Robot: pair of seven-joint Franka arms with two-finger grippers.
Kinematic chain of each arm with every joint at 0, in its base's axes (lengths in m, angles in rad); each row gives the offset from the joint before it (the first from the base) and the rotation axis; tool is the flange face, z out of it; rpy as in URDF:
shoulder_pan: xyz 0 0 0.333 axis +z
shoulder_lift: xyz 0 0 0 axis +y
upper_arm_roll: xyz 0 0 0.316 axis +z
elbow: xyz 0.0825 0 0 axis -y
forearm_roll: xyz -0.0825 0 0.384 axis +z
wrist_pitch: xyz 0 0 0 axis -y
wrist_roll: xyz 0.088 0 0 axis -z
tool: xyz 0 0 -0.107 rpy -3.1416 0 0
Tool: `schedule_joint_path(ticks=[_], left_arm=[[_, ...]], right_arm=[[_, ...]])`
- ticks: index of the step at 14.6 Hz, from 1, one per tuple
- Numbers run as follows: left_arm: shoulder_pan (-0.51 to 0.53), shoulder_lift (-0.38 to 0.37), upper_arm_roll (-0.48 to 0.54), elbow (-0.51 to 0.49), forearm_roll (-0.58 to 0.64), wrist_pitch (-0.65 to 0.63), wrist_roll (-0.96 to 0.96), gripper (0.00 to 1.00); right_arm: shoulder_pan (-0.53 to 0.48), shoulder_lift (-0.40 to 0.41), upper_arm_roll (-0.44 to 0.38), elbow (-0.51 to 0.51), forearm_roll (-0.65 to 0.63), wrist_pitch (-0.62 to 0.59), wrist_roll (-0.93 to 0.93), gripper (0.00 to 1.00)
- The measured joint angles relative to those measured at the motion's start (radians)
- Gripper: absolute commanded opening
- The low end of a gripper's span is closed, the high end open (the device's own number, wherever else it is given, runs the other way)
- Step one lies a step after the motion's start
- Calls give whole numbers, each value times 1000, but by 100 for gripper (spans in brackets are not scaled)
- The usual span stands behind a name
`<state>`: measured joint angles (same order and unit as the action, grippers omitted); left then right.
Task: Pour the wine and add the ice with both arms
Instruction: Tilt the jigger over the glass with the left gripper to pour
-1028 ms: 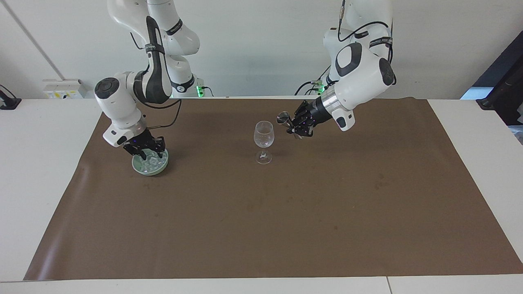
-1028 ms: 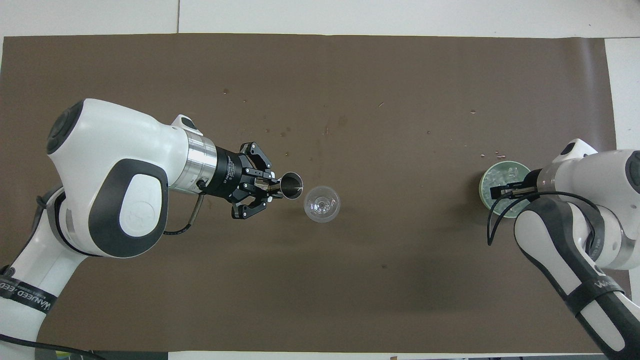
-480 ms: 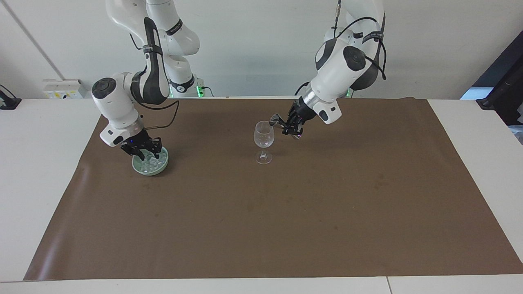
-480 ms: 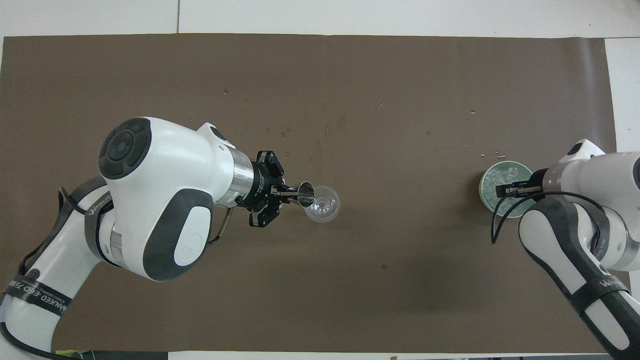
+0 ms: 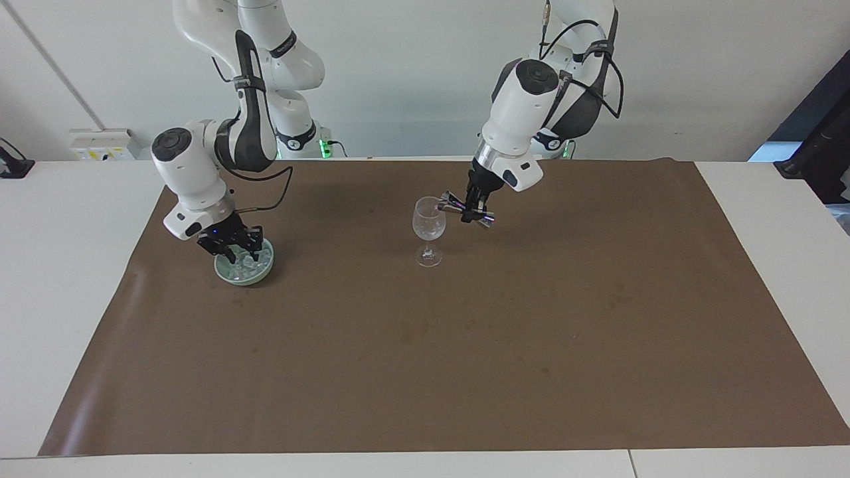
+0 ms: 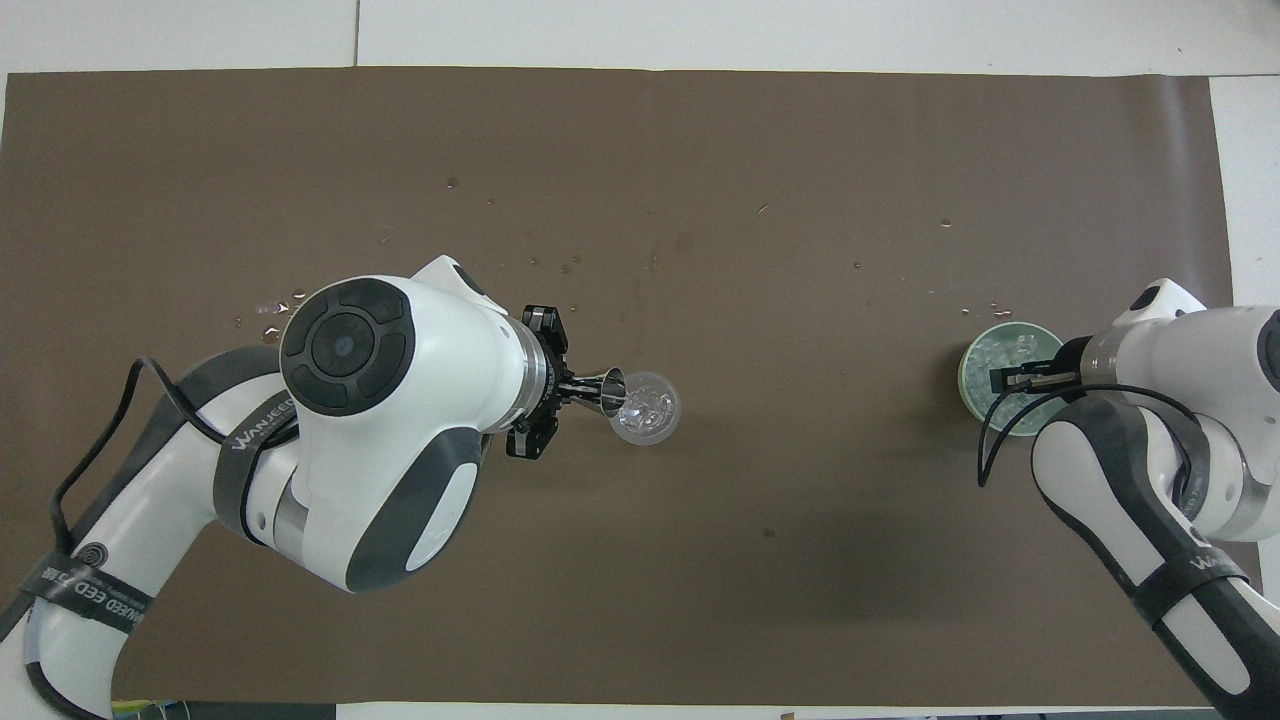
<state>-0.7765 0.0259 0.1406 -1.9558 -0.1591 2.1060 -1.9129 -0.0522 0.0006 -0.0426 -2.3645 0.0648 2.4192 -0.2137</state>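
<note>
Jigger (image 5: 458, 207): clamped in left gripper (image 5: 475, 211), tipped sideways, mouth at wine glass (image 5: 429, 219) rim, frame centre. Right gripper (image 5: 234, 247): over ice (image 5: 247, 263) bowl (image 5: 255, 277), finger gap unreadable.

On the left white jointed robot arm (image 6: 370, 440), the overhead view shows a black band (image 6: 262, 437) with white lettering that reads roughly "WANJEED"; the last letters are unsure. A second black band (image 6: 85, 588) lower on that arm carries similar lettering, only "EED" being clear beside a round logo. On the right white jointed robot arm (image 6: 1150, 470), a black band (image 6: 1200, 580) shows "WAN", the rest cut off. Nothing else is legible.
</note>
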Motion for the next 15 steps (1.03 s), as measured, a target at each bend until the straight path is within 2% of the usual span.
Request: schedule_joint_path(ticks=[7,15], left_arm=[[-73,-1,-1,9,228,-1,-134,0],[-148,-2,-12,49,413,-64,-175,0]], right_arm=[[3,0,0,-12,0,0,0,49],[3,0,0,-14,0,1,0,44]])
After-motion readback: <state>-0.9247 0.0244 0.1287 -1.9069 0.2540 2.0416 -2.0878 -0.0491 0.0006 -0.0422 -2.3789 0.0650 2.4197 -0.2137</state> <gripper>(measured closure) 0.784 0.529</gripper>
